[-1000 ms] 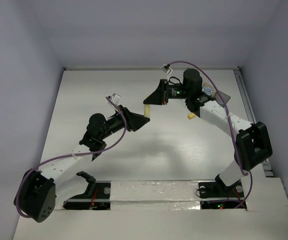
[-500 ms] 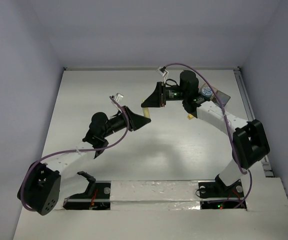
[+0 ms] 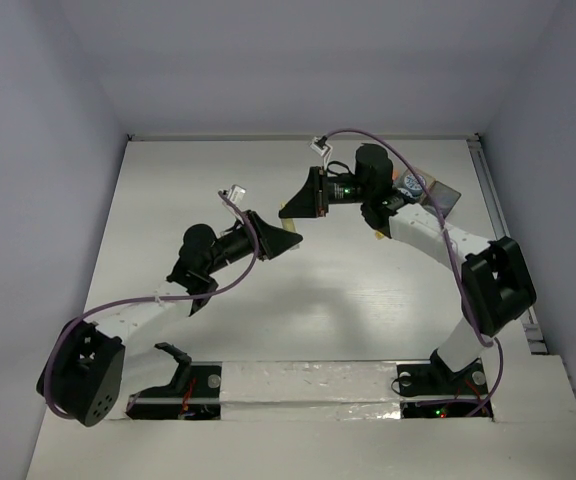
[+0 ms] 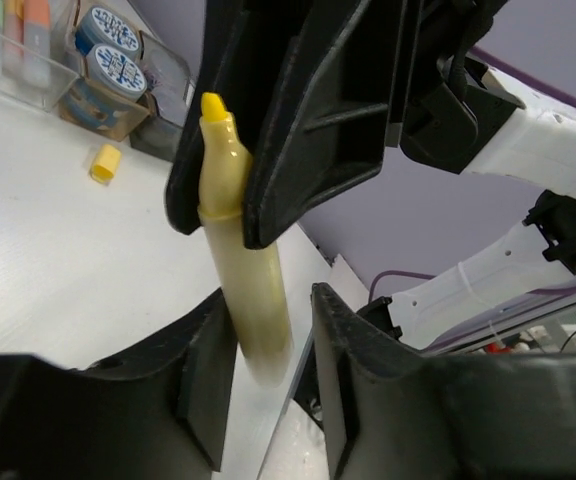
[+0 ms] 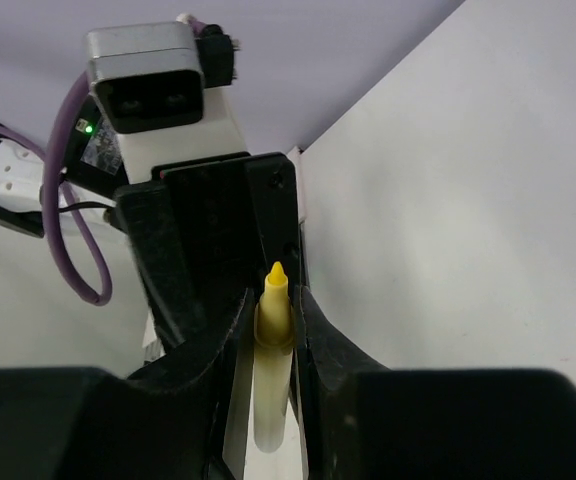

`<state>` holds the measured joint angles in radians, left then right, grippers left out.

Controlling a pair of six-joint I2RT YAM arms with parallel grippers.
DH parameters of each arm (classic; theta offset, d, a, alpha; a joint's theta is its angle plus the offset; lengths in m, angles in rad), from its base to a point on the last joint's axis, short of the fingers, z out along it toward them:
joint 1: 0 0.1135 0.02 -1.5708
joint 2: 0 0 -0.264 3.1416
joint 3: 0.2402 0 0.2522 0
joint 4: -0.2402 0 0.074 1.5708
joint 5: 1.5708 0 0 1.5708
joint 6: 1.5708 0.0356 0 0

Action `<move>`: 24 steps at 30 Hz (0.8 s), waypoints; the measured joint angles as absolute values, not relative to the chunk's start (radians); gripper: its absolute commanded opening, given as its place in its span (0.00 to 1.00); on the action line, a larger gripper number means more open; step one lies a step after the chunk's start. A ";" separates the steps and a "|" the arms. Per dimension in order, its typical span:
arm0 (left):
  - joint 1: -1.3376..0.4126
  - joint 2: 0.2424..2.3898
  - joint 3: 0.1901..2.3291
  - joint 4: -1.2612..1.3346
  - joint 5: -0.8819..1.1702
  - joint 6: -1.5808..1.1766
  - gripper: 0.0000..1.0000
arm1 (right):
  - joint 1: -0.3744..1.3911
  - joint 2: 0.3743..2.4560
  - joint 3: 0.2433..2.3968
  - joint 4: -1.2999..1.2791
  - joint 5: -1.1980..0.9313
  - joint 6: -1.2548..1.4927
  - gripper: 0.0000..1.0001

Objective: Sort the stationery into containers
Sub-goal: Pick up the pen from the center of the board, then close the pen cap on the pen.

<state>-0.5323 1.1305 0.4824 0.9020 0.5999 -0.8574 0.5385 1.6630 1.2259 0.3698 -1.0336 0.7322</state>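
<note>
Left wrist view is showing a yellow marker (image 4: 253, 300) standing nearly upright in the middle of the frame, off the white table (image 4: 48, 260). The right gripper (image 4: 223, 215) is reaching in from the upper right and clamping on the marker just below its yellow tip. The left gripper (image 4: 268, 300) is straddling the marker's lower end from the bottom of the frame. Its jaws are standing partly parted, one finger lying against the barrel and a thin strip of table showing between the barrel and the other finger.

In the upper left corner a clear box (image 4: 13, 60) is holding orange and pink sticks. Two jars (image 4: 118, 68) with blue-and-white lids are sitting just right of it, beside a dark tray (image 4: 168, 95). A small yellow block (image 4: 105, 162) is lying on the table just below them.

In the top external view the two grippers are meeting tip to tip slightly above the middle of the frame.
</note>
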 measured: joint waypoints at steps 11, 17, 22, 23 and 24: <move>-0.529 1.131 0.479 0.871 0.584 -0.855 0.00 | 0.539 1.663 1.198 0.433 -1.028 0.740 0.15; -0.537 1.011 0.484 0.665 0.458 -0.734 0.00 | 0.537 1.620 1.173 0.334 -0.943 0.672 0.75; -0.535 0.919 0.488 0.494 0.319 -0.611 0.00 | 0.448 1.502 1.069 0.234 -0.819 0.618 0.76; -0.536 0.913 0.488 0.470 0.302 -0.595 0.00 | 0.405 1.475 1.046 0.210 -0.772 0.606 0.72; -0.538 0.911 0.488 0.447 0.282 -0.578 0.00 | 0.382 1.456 1.028 0.186 -0.733 0.596 0.68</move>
